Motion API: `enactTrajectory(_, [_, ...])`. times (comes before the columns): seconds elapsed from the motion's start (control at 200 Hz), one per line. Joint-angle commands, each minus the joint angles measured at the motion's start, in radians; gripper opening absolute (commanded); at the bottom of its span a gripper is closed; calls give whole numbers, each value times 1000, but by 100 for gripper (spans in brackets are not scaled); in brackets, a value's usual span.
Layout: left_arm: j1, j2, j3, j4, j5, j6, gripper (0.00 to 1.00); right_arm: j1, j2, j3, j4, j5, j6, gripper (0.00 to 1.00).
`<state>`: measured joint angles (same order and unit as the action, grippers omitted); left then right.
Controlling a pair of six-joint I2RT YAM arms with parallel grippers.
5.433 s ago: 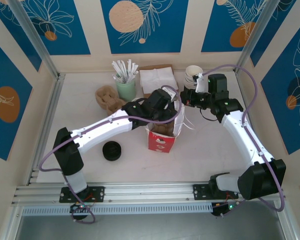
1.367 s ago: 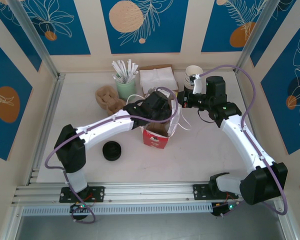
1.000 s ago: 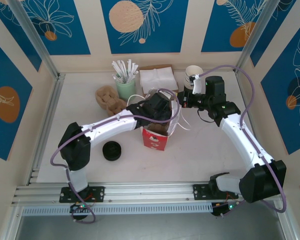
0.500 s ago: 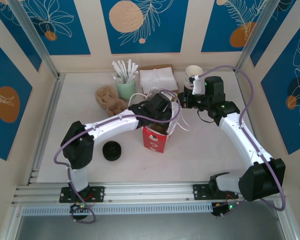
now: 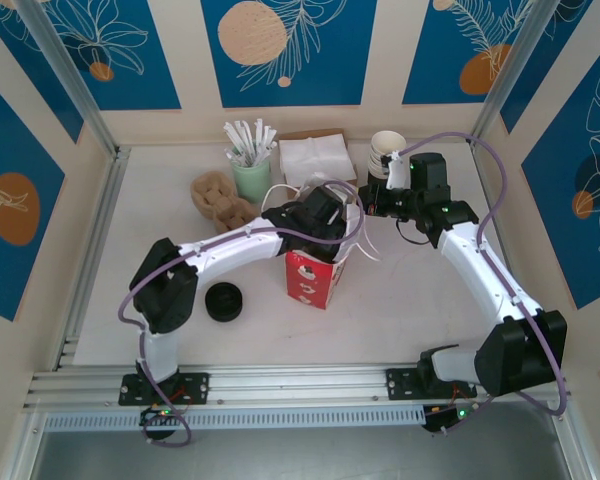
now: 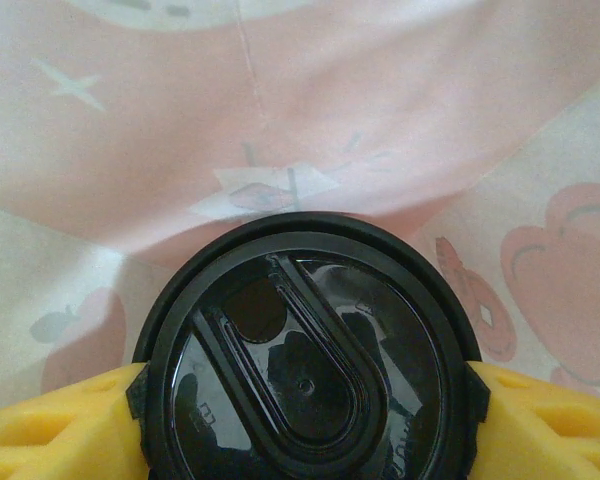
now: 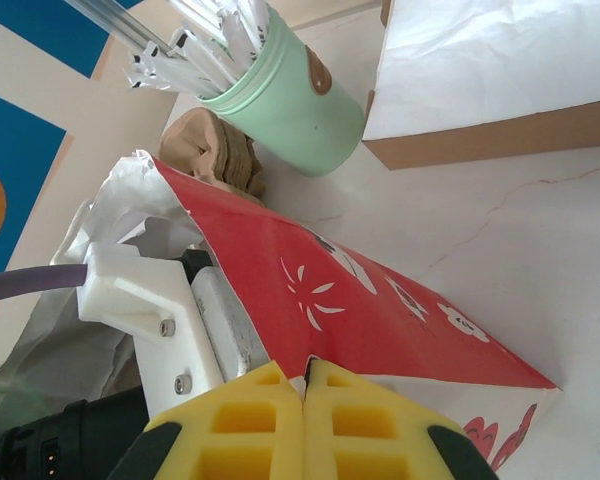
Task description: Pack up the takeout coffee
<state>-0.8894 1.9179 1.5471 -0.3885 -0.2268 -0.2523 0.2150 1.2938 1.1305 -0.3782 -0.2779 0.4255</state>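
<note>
Inside the bag (image 5: 313,280), the cup (image 6: 305,350) is gripped by the left end effector (image 6: 305,410), and the bag's rim is pinched by the right end effector (image 7: 305,400). Let go tilted, the cup could be tipped over.

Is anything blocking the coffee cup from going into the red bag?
Nothing visible does. The coffee cup is already inside the bag, held at its lid by the left gripper. The right gripper pinches the bag's rim. What lies under the cup is hidden.
</note>
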Motion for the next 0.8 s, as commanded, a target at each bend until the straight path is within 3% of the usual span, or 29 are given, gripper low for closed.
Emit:
enactTrajectory(0.0, [21, 59, -8, -92, 30, -8, 72, -1, 2, -9, -25, -2, -1, 7])
enactTrajectory(0.265, [22, 86, 23, -123, 33, -4, 72, -8, -5, 8, -27, 22, 12, 29])
enactTrajectory(0.42, [22, 104, 42, -137, 44, -16, 72, -25, -37, 6, -43, 31, 12, 37])
enactTrajectory(0.795, [18, 123, 43, -144, 46, -41, 71, -85, -119, -4, -68, -3, 3, 42])
